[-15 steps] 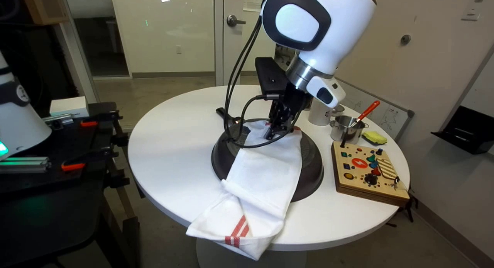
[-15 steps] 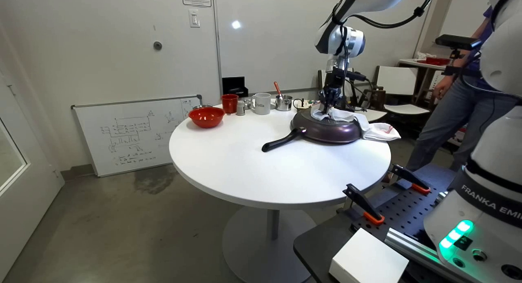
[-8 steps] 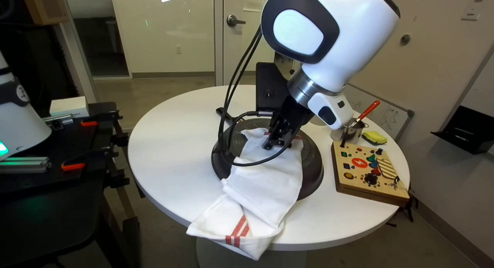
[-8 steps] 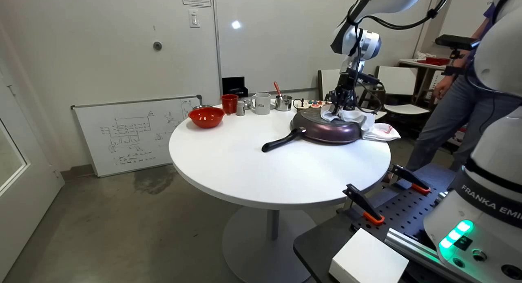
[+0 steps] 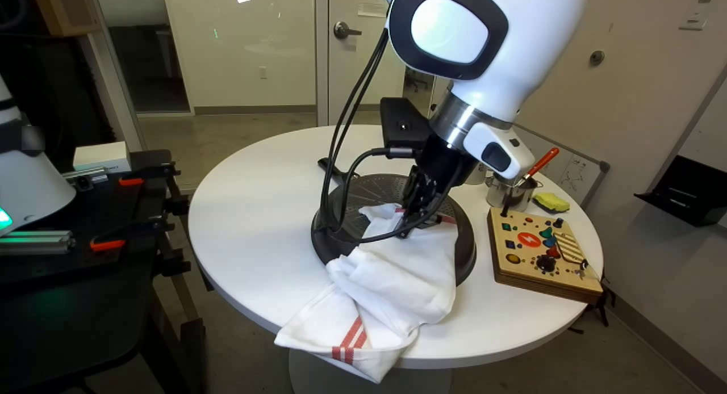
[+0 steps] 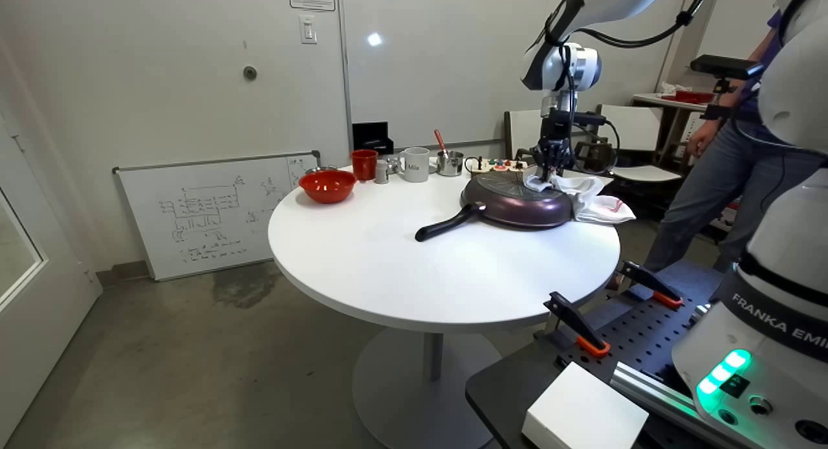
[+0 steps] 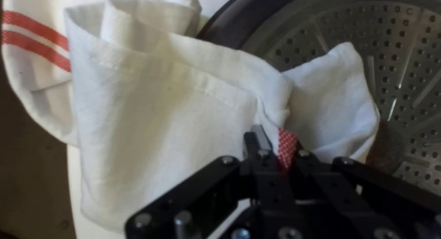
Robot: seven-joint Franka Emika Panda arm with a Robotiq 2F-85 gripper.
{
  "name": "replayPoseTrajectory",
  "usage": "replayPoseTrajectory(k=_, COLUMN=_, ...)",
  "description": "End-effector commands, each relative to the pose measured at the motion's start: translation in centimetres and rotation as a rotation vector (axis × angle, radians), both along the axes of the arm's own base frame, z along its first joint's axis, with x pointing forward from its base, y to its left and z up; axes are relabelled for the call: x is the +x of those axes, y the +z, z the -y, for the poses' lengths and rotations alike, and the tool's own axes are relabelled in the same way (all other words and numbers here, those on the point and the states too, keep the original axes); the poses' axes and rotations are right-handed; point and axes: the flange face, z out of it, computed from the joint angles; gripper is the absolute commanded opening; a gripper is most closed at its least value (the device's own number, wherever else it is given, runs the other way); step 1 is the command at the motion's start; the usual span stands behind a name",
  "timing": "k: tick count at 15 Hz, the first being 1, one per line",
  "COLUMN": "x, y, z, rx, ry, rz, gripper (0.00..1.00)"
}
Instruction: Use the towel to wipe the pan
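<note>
The gripper (image 7: pixel 280 145) has the towel (image 5: pixel 397 280) pinched, and the pan (image 6: pixel 514 208) is bottom-up

So the pan sits face down on the round white table (image 6: pixel 388 268), dotted underside up, black handle (image 6: pixel 446 226) sticking out over the tabletop. The gripper points down over it, jaws squeezed together on a bunched bit of towel, pretty much just cloth between them: in the wrist view there's a scrap of red wedged between the fingers (image 7: pixel 260 137). Can't tell whether the tips press on the pan, since the cloth hides that.

A short flap of towel pokes past the grip and lies on the pan's underside. The long part is all rumpled, goes over the pan's side and down onto the table, and the red-striped end flops past the table's edge.

Other stuff on there: a wooden board (image 5: pixel 534 258) with knobs and buttons near the pan, and a yellow sponge (image 5: pixel 551 202) just beside a metal pot (image 6: pixel 450 164) with a red-handled tool (image 5: pixel 542 161) leaning in it. A white mug (image 6: pixel 415 165) and a red cup (image 6: pixel 364 165) are along that side too, plus a red bowl (image 6: pixel 327 186) well apart from the pan. In an exterior view a person (image 6: pixel 737 171) in jeans stands off to the side.
</note>
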Motion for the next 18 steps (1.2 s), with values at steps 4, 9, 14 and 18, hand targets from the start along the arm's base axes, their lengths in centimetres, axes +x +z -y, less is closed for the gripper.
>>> replayPoseTrajectory(k=4, x=0.8, y=-0.2, z=-0.3, rx=-0.156, ry=0.015, rz=-0.056, gripper=0.05)
replayPoseTrajectory(k=9, x=2.1, y=-0.8, z=-2.5, rx=-0.151, ry=0.038, rz=-0.038, gripper=0.05)
replayPoseTrajectory(k=14, x=5.3, y=-0.8, z=-6.6, rx=-0.081, ry=0.070, rz=0.022, gripper=0.05)
replayPoseTrajectory(k=18, x=8.4, y=-0.6, z=-11.2, rx=-0.026, ry=0.124, rz=0.071, gripper=0.05)
